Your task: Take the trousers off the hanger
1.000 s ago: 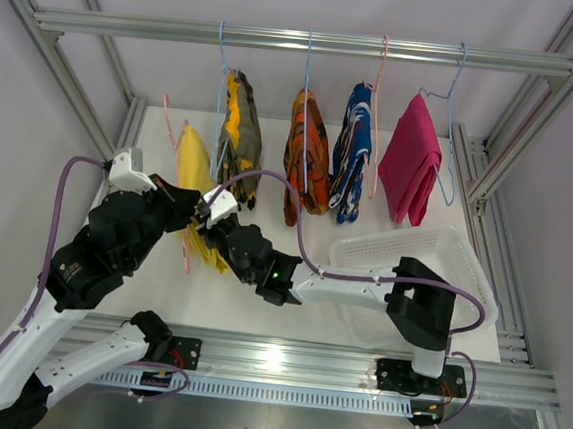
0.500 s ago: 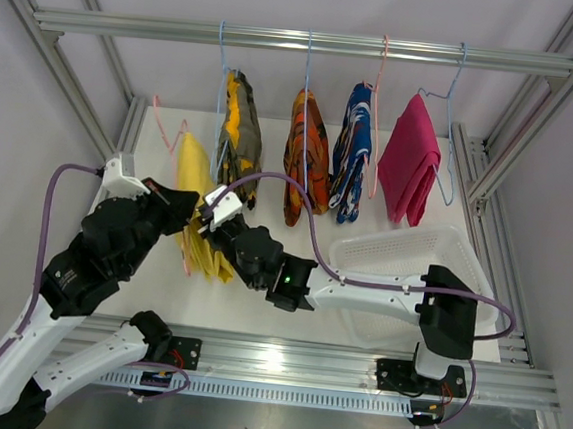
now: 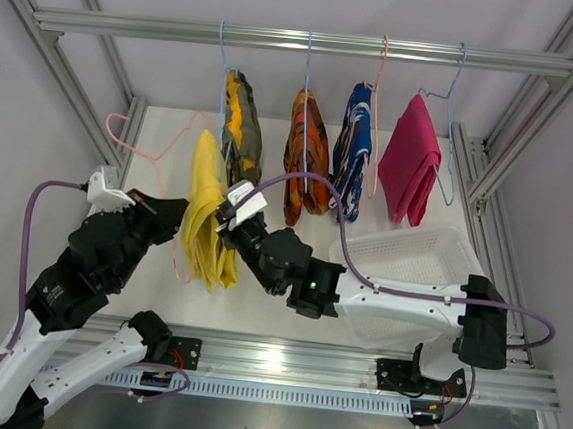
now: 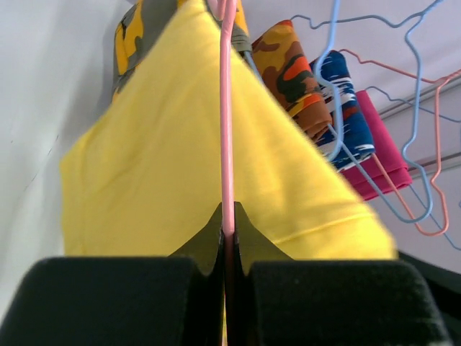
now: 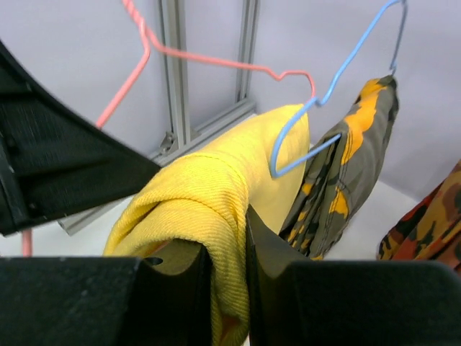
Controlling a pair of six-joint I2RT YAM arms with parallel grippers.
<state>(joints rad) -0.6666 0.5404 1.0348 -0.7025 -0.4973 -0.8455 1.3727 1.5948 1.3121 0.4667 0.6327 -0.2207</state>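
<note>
The plain yellow trousers (image 3: pixel 205 223) hang folded over a pink hanger (image 4: pixel 225 108) held low at the front left, away from the rail. My left gripper (image 4: pixel 227 232) is shut on the hanger's thin pink wire, just left of the yellow cloth. From the right, my right gripper (image 5: pixel 229 252) is shut on a thick fold of the yellow trousers (image 5: pixel 216 194). The hanger's hook (image 3: pixel 114 124) points left toward the frame post. Still on hangers on the rail are the camouflage (image 3: pixel 242 130), orange-black (image 3: pixel 307 156), blue-white-red (image 3: pixel 353 145) and magenta (image 3: pixel 411 170) trousers.
The metal rail (image 3: pixel 302 41) runs across the top with blue and pink hangers on it. A white mesh basket (image 3: pixel 413 261) stands at the right, partly under my right arm. Frame posts close both sides.
The left gripper has drawn the pink hanger left, so its hook swung out toward the left post. The right gripper and the yellow cloth shifted slightly right, spreading the trousers.
</note>
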